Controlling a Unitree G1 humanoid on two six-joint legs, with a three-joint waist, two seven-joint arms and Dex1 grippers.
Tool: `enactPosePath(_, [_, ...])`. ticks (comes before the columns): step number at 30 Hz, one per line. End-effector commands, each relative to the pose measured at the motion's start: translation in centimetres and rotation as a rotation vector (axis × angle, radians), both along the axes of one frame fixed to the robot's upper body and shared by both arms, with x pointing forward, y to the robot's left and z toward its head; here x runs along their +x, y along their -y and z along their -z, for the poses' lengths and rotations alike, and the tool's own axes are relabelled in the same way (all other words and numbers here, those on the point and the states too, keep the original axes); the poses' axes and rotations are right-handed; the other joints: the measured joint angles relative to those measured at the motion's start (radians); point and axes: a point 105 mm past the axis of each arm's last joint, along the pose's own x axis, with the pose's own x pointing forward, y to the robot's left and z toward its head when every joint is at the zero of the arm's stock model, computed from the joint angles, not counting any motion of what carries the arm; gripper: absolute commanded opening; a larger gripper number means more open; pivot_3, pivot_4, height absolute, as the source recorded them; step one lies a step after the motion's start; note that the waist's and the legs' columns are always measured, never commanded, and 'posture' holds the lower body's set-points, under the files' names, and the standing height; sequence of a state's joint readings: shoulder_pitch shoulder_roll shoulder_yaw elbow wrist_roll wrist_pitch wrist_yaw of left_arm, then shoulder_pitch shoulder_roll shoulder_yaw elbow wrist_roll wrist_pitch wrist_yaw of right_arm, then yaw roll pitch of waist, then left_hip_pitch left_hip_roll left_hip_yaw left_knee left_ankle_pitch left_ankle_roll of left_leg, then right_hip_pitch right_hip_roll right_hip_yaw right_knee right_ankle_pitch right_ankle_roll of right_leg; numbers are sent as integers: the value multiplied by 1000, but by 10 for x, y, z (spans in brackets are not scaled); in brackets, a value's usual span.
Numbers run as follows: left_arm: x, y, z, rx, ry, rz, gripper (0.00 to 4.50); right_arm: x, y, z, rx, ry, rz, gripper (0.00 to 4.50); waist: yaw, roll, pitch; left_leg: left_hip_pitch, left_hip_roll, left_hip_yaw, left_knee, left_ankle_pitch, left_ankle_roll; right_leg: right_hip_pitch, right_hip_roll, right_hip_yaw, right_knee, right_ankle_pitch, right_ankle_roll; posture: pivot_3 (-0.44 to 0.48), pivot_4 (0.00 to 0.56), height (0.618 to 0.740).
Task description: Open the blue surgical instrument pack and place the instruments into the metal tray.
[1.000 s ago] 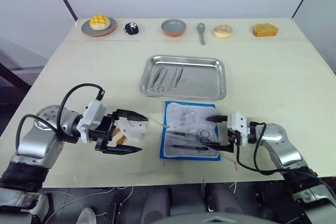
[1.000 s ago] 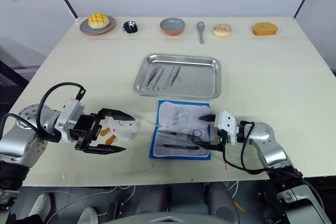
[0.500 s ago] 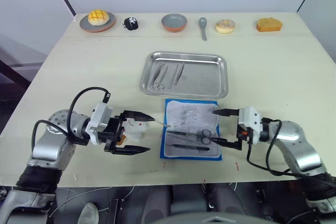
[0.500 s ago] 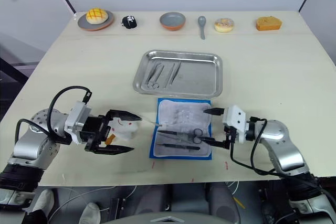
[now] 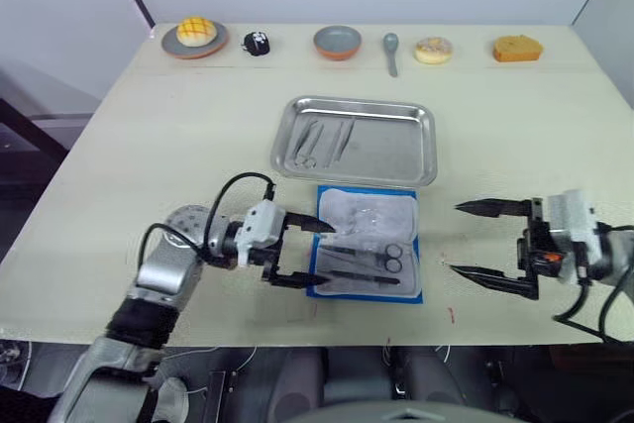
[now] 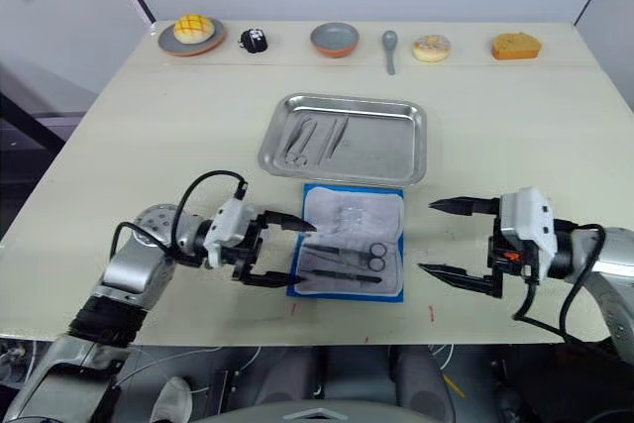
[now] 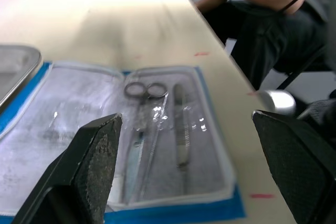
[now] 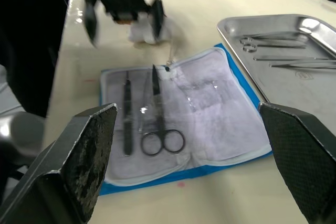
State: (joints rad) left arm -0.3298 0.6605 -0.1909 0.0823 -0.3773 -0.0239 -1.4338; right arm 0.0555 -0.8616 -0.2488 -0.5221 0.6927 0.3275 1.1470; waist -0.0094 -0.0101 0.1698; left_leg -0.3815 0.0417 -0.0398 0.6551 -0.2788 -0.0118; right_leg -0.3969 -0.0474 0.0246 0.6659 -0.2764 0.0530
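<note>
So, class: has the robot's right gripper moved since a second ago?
Yes. The right gripper has drawn back to the robot's right, from the blue surgical instrument pack edge to open table beside it.

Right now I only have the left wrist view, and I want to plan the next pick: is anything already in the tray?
Observer: Yes. The metal tray holds a few slim instruments, lying together in its left half; its right half is bare.
Operator: Where is the right gripper?
Observer: The right gripper is open and holds nothing. It sits to the right of the blue surgical instrument pack, apart from it.
Operator: And how does my left gripper sit against the pack?
Observer: The left gripper is open at the pack's left edge. The scissors lie on the lining just beyond its fingertips.
</note>
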Motion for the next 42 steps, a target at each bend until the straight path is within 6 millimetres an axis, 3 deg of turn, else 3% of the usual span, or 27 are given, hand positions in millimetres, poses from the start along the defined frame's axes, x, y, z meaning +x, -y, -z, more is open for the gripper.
enactPosePath(1, [8, 5, 8, 19, 31, -29, 4214, -9, -1, -15, 11, 25, -9, 4500, -3, 0, 0, 0, 0, 0, 0, 0, 0, 1, 0, 0, 0, 0, 0, 0, 150, 732])
enactPosePath(12, [4, 3, 35, 65, 15, 27, 4214, -9, -6, -14, 9, 24, -1, 4500, -4, 0, 0, 1, 0, 0, 2, 0, 0, 1, 0, 0, 1, 0, 0, 0, 150, 732])
enactPosePath(25, [-4, 12, -2, -112, 16, -77, 4214, -8, -8, -6, 8, 24, 12, 4500, -5, 0, 0, 0, 0, -1, 4, 0, 0, 1, 0, 1, 2, 0, 0, 0, 150, 732])
enactPosePath(32, [-17, 17, 9, -125, -15, -161, 4214, -7, -10, -3, 16, 31, 19, 4500, -3, 0, 0, 0, 0, -1, 5, 0, 0, 1, 0, 1, 3, 0, 0, 0, 150, 732])
enactPosePath(42, [-5, 6, 30, -61, -15, -126, 4214, -2, -13, -5, 14, 44, 4, 4500, -2, 0, 0, 0, 0, 0, 5, 0, 0, 1, 0, 0, 4, 0, 0, 0, 150, 732])
